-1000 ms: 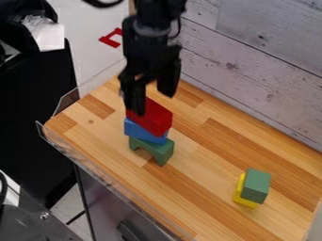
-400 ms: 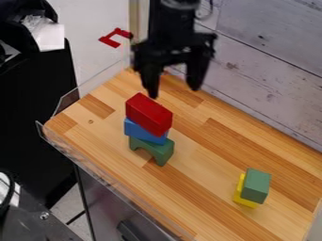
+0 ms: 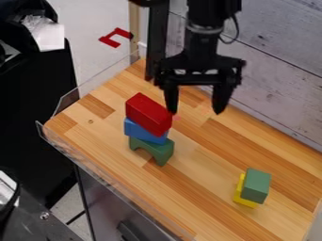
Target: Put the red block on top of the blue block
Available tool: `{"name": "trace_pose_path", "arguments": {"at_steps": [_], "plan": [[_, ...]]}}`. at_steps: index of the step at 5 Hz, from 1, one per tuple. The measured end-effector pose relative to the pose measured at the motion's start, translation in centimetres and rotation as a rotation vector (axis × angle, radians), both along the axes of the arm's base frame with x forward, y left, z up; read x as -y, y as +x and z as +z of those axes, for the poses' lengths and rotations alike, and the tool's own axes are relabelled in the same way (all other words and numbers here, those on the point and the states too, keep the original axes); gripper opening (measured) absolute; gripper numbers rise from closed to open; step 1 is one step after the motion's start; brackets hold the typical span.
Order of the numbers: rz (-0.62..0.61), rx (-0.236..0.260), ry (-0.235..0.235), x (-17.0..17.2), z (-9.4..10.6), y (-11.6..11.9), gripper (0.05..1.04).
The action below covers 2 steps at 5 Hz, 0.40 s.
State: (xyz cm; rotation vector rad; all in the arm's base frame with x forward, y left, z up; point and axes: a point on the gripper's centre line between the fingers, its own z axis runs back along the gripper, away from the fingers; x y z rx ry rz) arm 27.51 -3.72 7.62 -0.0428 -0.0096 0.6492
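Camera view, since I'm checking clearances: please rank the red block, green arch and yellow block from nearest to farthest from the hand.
1. Red block: top of the stack, left of the hand in the picture.
2. Green arch: bottom of that stack.
3. Yellow block: lower right, partly hidden by a green block.

Blk stack (image 3: pixel 145 131) L, pair (image 3: pixel 256 186) R

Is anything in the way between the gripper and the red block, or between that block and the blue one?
Nothing visible stands between the gripper and the red block. Nothing separates that block from the blue block either: the red one rests directly on it.
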Motion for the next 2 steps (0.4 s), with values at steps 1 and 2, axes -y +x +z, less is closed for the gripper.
{"name": "trace_pose_path", "arguments": {"at_steps": [1, 2], "plan": [[-0.091, 0.024, 0.049, 0.76, -0.03, 0.13, 1.000], [-0.204, 0.046, 0.117, 1.67, 0.03, 0.16, 1.000]]}}
